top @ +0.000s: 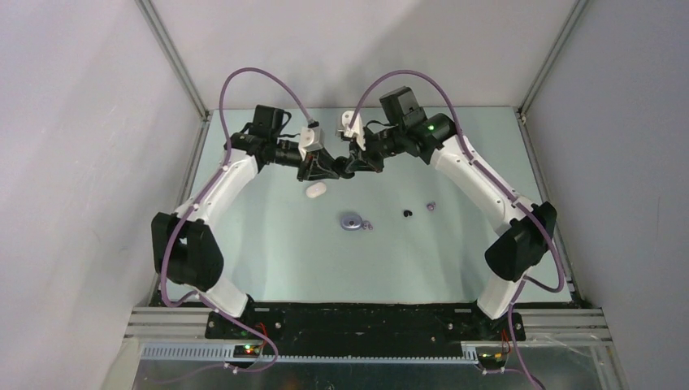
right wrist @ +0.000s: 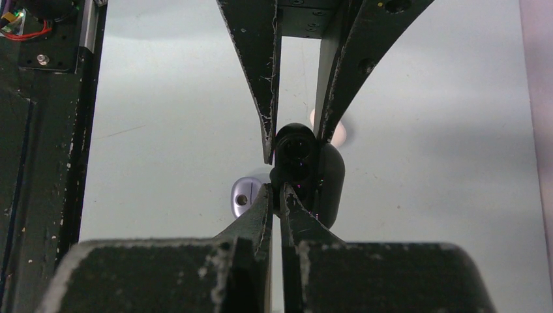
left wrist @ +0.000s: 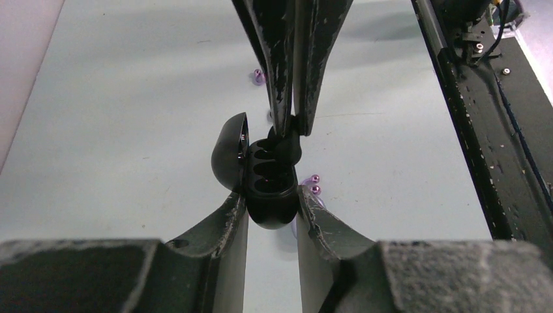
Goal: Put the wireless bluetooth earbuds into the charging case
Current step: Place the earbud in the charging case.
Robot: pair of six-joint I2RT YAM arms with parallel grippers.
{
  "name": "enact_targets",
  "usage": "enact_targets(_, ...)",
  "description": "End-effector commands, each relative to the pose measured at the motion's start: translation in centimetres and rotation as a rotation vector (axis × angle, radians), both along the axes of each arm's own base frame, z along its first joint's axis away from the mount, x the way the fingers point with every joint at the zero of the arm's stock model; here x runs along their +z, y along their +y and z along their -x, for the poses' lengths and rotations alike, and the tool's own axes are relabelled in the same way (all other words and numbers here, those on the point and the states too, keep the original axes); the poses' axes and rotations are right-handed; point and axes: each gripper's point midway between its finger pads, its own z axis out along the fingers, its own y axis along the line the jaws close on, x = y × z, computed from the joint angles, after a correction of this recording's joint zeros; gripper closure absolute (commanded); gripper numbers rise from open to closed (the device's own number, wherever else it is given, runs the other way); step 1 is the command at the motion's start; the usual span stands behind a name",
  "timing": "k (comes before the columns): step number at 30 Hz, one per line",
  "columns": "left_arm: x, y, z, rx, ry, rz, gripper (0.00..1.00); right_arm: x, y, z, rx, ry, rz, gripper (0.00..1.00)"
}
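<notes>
My left gripper [top: 322,169] [left wrist: 272,197] is shut on an open black charging case [left wrist: 269,186] and holds it above the table, lid [left wrist: 229,158] swung to the left. My right gripper [top: 350,167] [right wrist: 276,189] is shut on a black earbud [left wrist: 287,147] and holds it at the case's upper socket. In the right wrist view the case [right wrist: 314,166] sits right in front of my fingertips. A second black earbud [top: 407,213] and a lavender earbud [top: 431,206] lie on the table right of centre.
A lavender case [top: 351,220] [right wrist: 243,196] lies at mid table with a small lavender piece [top: 368,226] beside it. A white case [top: 315,190] lies under my left gripper. Grey walls stand on both sides and at the back.
</notes>
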Motion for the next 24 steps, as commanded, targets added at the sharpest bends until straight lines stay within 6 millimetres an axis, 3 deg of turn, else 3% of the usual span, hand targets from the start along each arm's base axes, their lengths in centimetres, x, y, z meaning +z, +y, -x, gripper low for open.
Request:
enact_targets(1,1.3,-0.4,0.5,-0.061,-0.061,0.023,1.00,2.3,1.3,-0.4,0.031,-0.073,-0.059,1.00)
enact_targets(12,1.2,-0.5,0.6,-0.065,-0.064,0.017,1.00,2.7,2.1,-1.1,0.024,-0.100,-0.078,1.00)
enact_targets(24,1.5,-0.5,0.7,-0.064,-0.064,0.024,1.00,1.1,2.0,-0.1,0.045,-0.062,-0.044,1.00)
